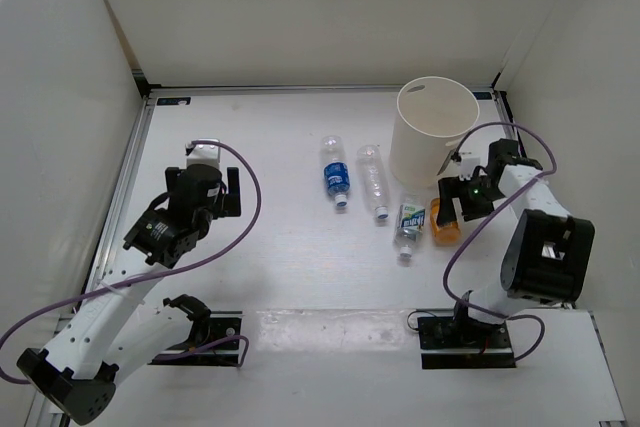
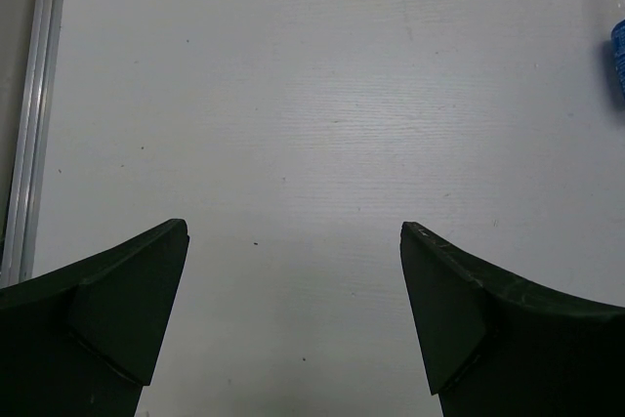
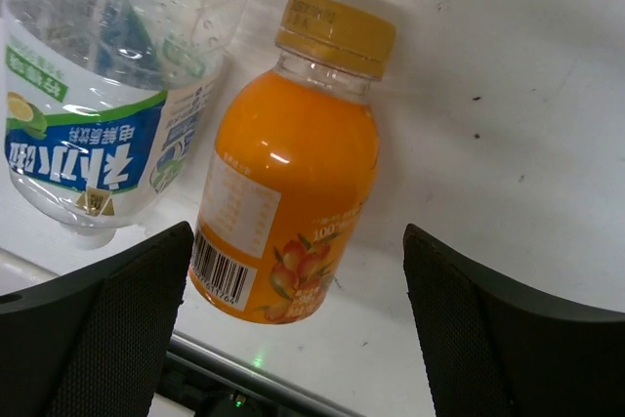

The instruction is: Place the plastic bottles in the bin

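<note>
Four plastic bottles lie on the white table left of and in front of the bin (image 1: 437, 127), a tall cream-white bucket. From left to right they are a blue-label bottle (image 1: 337, 175), a plain clear one (image 1: 374, 181), a green-white label one (image 1: 409, 220) and an orange one (image 1: 444, 231). My right gripper (image 1: 458, 205) hangs open over the orange bottle (image 3: 293, 183). The bottle's base end sits between the wide-apart fingers of the right gripper (image 3: 295, 236), with a gap on each side. The green-white label bottle (image 3: 93, 124) lies just left of it. My left gripper (image 2: 293, 231) is open over bare table, far left of the bottles.
An aluminium rail (image 2: 34, 114) runs along the table's left edge, and white walls close in the left, back and right sides. The blue-label bottle's edge (image 2: 618, 56) shows at the right of the left wrist view. The right arm's purple cable (image 1: 470, 237) loops near the bin.
</note>
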You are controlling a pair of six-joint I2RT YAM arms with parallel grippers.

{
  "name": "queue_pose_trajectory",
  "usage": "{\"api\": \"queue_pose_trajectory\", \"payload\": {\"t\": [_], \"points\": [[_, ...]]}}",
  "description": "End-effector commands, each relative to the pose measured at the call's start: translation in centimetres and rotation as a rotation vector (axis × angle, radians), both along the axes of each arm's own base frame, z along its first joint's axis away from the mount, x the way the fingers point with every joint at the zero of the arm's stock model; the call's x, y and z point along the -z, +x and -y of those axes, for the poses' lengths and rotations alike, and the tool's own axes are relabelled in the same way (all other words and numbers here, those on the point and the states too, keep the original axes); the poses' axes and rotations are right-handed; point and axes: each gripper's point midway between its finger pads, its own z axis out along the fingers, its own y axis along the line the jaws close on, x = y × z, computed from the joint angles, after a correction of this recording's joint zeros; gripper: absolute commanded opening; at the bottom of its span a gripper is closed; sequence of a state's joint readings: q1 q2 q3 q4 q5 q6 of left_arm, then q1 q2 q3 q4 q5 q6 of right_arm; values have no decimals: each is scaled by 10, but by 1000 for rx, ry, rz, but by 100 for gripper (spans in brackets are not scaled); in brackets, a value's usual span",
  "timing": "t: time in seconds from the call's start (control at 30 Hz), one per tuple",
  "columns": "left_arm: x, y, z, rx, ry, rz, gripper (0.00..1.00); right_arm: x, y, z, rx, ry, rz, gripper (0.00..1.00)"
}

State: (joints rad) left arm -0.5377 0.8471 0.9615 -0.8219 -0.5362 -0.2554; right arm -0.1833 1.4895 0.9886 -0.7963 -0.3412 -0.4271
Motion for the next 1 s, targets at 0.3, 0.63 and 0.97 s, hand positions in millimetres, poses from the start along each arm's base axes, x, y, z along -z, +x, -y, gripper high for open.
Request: {"api": "queue_pose_trajectory", "payload": {"t": [0.3, 0.63, 0.97], "points": [[-4, -6, -10, -61, -14, 10, 100, 2, 11, -2, -8, -14, -157, 82], [-1, -13, -15, -88, -26, 9, 100, 9, -7, -7, -81, -162, -245, 70], [-3, -16, -20, -105, -31, 26, 100, 16, -19, -8, -93, -278, -361, 58]]}}
